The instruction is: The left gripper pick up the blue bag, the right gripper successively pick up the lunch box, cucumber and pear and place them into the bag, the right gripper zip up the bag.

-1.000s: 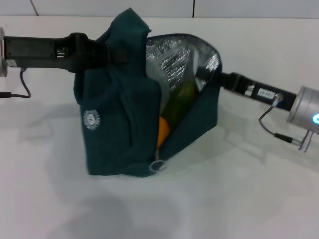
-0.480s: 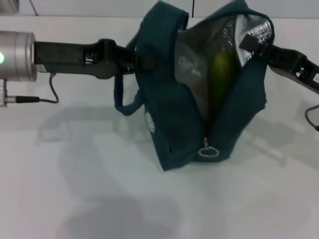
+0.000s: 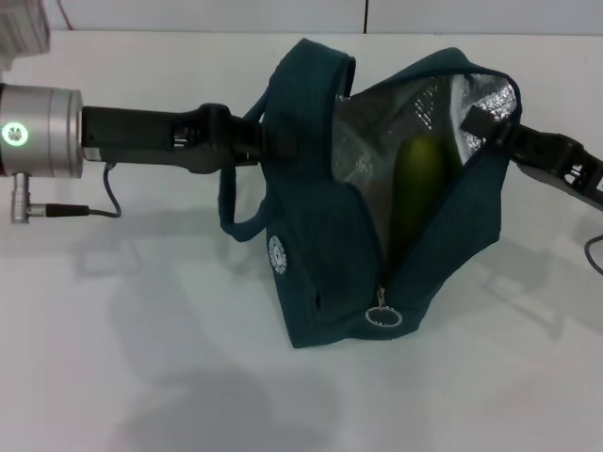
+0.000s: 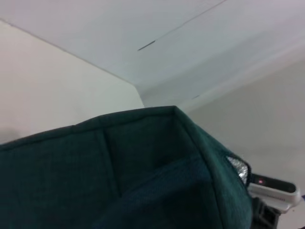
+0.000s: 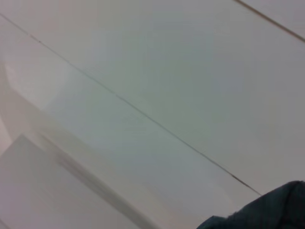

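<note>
White counter: one teal fabric blue bag, foil-lined, one smooth cucumber inside. Left gripper clamped the bag's side; right gripper pinched the rim.

Soft even light, faint shadows, slight blur

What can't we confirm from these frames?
- Lunch box and pear: neither shows in the head view; only the cucumber shows through the blue bag's opening.
- Left gripper: grip hidden by the bag's side.
- Right gripper: grip hidden by the bag's rim.
- Wrist views: show only bag fabric, walls and part of the right arm.
</note>
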Controlling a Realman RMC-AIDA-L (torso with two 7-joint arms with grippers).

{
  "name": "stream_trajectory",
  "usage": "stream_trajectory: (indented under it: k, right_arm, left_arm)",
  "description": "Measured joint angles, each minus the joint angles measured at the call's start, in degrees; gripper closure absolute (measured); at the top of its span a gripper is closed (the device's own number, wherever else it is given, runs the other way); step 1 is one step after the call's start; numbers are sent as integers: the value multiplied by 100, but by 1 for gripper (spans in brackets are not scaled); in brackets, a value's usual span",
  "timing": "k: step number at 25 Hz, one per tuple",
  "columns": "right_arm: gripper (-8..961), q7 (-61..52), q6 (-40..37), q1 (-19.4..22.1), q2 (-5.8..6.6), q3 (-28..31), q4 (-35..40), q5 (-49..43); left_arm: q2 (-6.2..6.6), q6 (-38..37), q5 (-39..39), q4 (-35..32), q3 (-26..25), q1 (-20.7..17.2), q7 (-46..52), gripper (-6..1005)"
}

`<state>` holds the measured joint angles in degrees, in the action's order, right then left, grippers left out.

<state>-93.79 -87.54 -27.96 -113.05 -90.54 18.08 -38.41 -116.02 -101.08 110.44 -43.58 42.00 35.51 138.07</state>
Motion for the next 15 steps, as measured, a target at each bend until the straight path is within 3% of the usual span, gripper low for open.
stream_trajectory:
  k: [6,15]
  right_arm:
    - [840,11,-21,142,5,13,-19,31]
    - [473,490,-635,395,202,143,36,21]
  left_arm:
    - [-51,125,208,13,0,0,-43,960]
    - [-54,220,181,17,-19,13,-44,960]
